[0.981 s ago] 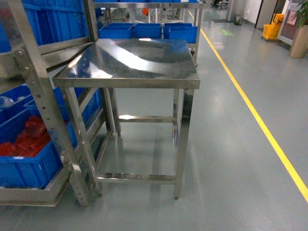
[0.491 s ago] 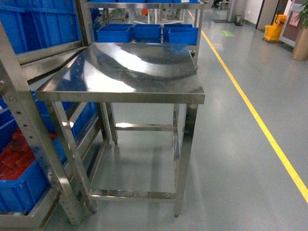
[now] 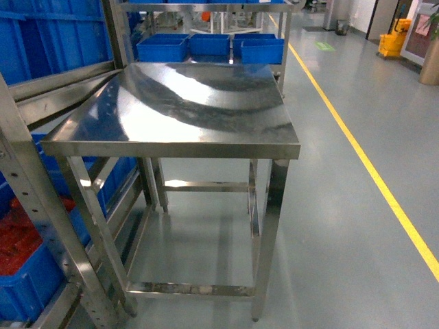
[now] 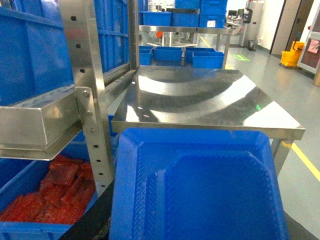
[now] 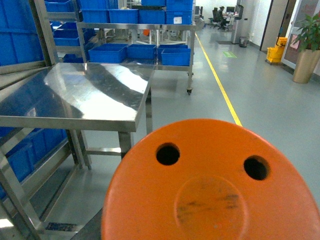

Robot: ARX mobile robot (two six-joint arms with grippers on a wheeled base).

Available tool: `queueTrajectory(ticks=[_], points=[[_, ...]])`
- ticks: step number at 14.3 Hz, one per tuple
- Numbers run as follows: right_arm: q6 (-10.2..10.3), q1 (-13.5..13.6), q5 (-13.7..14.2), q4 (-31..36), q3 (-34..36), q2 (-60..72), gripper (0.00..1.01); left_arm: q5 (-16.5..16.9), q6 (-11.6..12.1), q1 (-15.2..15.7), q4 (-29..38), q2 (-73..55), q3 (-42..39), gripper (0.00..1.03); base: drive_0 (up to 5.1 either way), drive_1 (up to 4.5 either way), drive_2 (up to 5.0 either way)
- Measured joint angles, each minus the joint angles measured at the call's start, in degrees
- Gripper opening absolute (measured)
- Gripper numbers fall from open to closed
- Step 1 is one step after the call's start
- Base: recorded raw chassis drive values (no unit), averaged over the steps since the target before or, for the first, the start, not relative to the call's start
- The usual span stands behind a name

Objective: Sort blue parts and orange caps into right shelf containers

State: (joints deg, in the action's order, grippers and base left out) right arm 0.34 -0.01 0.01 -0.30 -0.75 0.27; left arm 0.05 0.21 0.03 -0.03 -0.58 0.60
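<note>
A blue part [image 4: 200, 195], a moulded tray-like piece, fills the lower half of the left wrist view, held just in front of the steel table [image 4: 200, 100]. My left gripper's fingers are hidden beneath it. An orange cap [image 5: 210, 190], round with two holes, fills the bottom of the right wrist view, hanging over the floor. It hides my right gripper's fingers. Neither arm shows in the head view. Blue shelf containers [image 3: 209, 46] sit on the far rack; I cannot tell which shelf is the right one.
The steel table [image 3: 178, 110] stands straight ahead with a bare top. A steel rack [image 3: 41, 192] on the left holds blue bins, one with red parts [image 4: 50, 200]. A yellow floor line [image 3: 370, 171] runs along the open aisle on the right.
The head view has closed in on the steel table, which now looms larger and lower. The left rack has slid further out of the left edge.
</note>
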Motion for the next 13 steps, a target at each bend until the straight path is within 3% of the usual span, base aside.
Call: queueTrajectory(ticks=[13], points=[[0.00,0.00,-0.02,-0.09,0.00,0.00,0.44,-0.04,-0.02,0.00,-0.39,0.00,0.00,0.43,-4.9,2.33,2.6]])
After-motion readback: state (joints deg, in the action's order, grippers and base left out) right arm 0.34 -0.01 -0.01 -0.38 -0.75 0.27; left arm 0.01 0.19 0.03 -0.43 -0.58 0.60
